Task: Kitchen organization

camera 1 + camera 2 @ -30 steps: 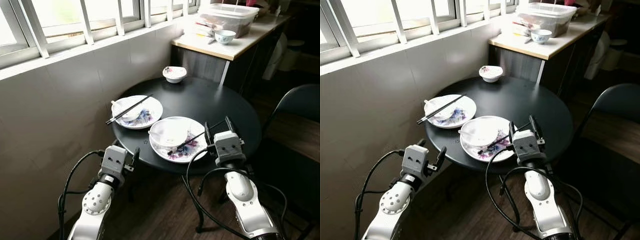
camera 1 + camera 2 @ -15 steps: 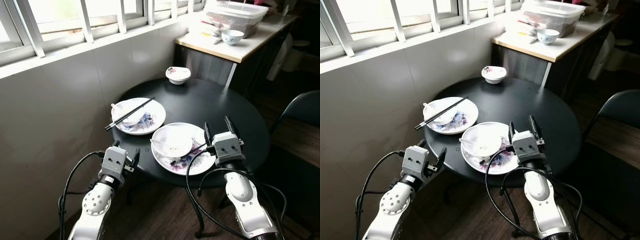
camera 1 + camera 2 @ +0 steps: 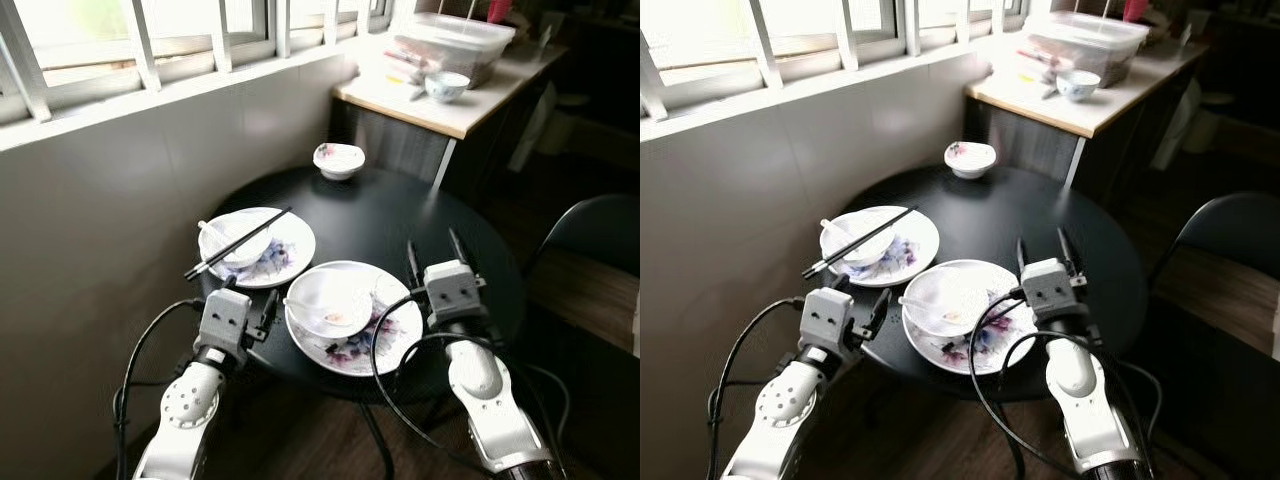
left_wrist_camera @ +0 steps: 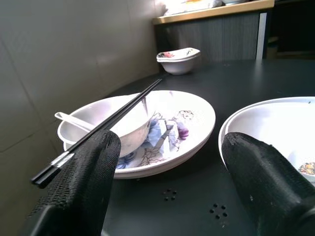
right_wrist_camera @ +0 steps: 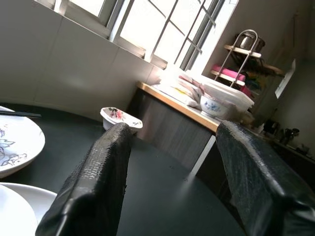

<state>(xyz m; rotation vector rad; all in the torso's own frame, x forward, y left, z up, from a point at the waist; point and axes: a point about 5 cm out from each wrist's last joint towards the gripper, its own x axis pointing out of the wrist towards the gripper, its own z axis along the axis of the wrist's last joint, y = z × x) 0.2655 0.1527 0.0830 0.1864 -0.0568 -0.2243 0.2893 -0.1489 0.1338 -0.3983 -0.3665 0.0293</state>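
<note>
On the round black table (image 3: 400,205) lie two flowered plates. The far-left plate (image 3: 285,250) carries a white bowl with a spoon (image 4: 69,119) and black chopsticks (image 3: 235,243) laid across it. On the nearer plate (image 3: 385,340) sits a white bowl (image 3: 328,298), with chopsticks (image 3: 985,325) resting on the plate. A small flowered bowl (image 3: 338,158) stands at the table's far edge. My left gripper (image 3: 250,298) is open at the table's near-left rim, facing the far-left plate. Open too, my right gripper (image 3: 435,256) hovers just right of the nearer plate.
A counter (image 3: 470,105) behind the table holds a clear lidded container (image 3: 455,40) and a patterned bowl (image 3: 445,85). A dark chair (image 3: 590,225) stands to the right. The tiled wall under the window (image 3: 110,190) runs close along the left.
The camera has shifted, so the whole scene sits differently in frame. Both grippers are a bit farther forward; the left one now reaches the table's rim. Nothing was grasped.
</note>
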